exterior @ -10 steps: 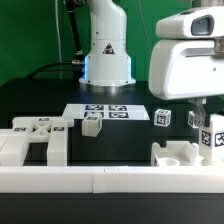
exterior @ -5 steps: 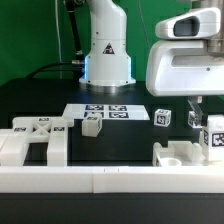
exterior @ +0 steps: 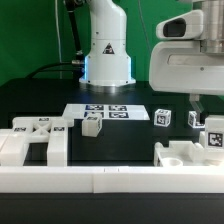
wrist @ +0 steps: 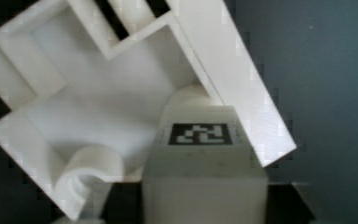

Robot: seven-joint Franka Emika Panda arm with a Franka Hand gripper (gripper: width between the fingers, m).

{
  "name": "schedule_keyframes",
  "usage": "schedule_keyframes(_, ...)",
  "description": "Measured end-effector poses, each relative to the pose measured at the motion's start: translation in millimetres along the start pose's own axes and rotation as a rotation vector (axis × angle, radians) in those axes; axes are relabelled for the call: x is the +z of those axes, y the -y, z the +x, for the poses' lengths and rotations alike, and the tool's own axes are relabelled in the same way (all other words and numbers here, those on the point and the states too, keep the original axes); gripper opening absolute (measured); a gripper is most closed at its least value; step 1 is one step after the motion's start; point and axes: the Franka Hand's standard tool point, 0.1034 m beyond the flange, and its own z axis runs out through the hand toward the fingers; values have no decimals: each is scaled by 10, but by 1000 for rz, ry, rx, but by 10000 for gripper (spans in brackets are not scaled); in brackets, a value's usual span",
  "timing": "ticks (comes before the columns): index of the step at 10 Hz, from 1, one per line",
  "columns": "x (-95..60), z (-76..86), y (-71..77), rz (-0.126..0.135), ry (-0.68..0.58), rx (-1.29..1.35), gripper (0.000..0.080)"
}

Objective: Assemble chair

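The claw is closed on a chunky matte-white plastic chair post, long axis vertical; the fingertips are hidden.

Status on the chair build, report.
Hand shut on tagged chair part. Part low over larger chair piece, contact unclear. Nothing seen blocking.

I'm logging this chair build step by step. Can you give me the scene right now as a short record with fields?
claw: shut on tagged chair part
beneath it: wide chair part; contact cannot be told
exterior view's left: large chair part, lying on the table
loose pieces: small block, cube
behind them: marker board
front edge: border rail
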Motion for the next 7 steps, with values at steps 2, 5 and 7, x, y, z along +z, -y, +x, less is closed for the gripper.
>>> schedule_keyframes(2,1,-2,2,8,8,158,291)
schedule_keyframes(5,2,-19,18,9,12,371,291)
schedule_keyframes(7,3,-30,27,8,12,409,291)
